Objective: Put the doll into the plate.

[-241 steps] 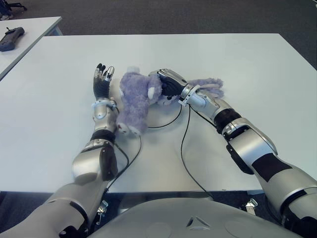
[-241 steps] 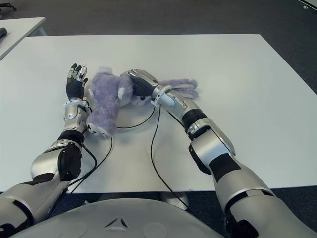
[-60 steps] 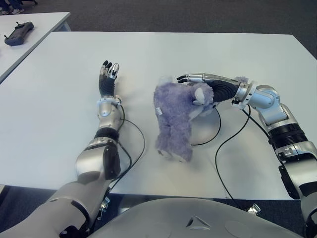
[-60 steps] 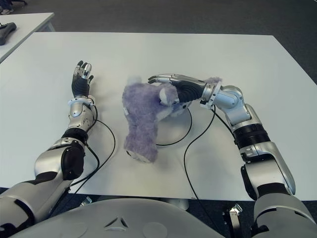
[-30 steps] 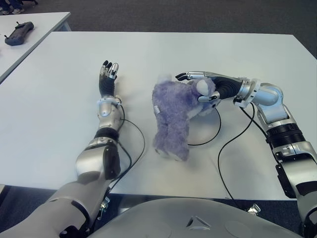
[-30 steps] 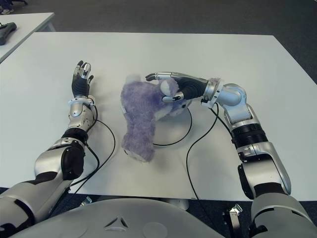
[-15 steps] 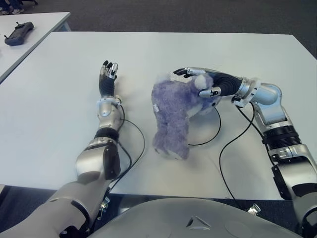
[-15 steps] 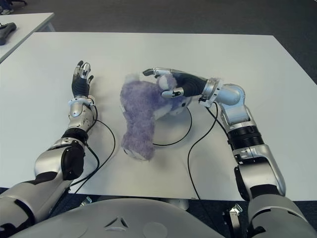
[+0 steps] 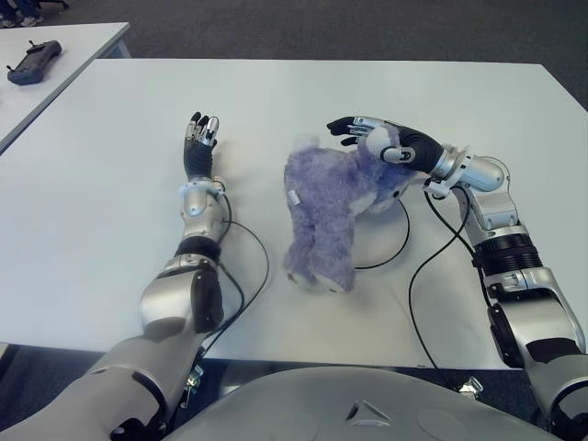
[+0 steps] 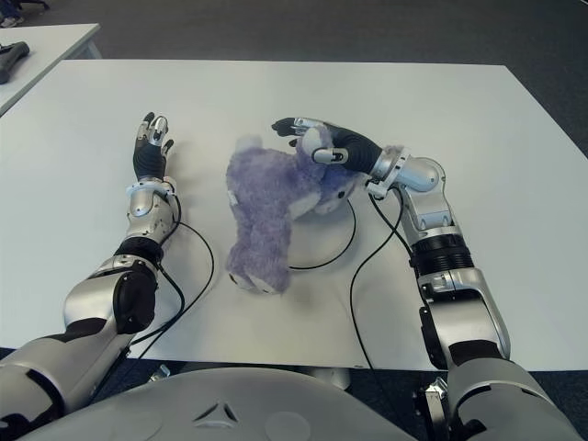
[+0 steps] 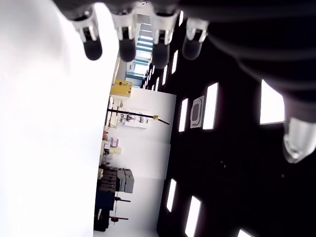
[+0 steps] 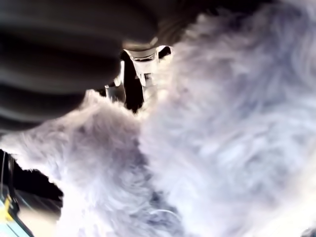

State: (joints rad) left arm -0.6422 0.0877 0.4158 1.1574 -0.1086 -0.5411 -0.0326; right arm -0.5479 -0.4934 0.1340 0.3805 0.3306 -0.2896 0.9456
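I see the doll lying on the white bench, roughly centre and a little toward my right side. Its long axis runs diagonally: the head end points away from me and to the right, under my right hand, while the legs trail back toward me and slightly left, ending at two pale-soled feet near the bench's front half. It is a shaggy lavender plush animal with a lighter, whitish ear and a small white tag on its flank.

I can make out no plate; the head end is over the bare bench, with a curved black cable beside it, and the body and legs are over the bare bench too.

My right hand is over the doll's head, its fingers stretched forward across the fur and the thumb curled by the ear. The right wrist view is filled with purple fur pressed against the palm, so the hand is touching the doll, yet the fingers look extended rather than closed around it.

My left hand shows well to the left of the doll, fingers straight and holding nothing.

Black cables loop across the bench.
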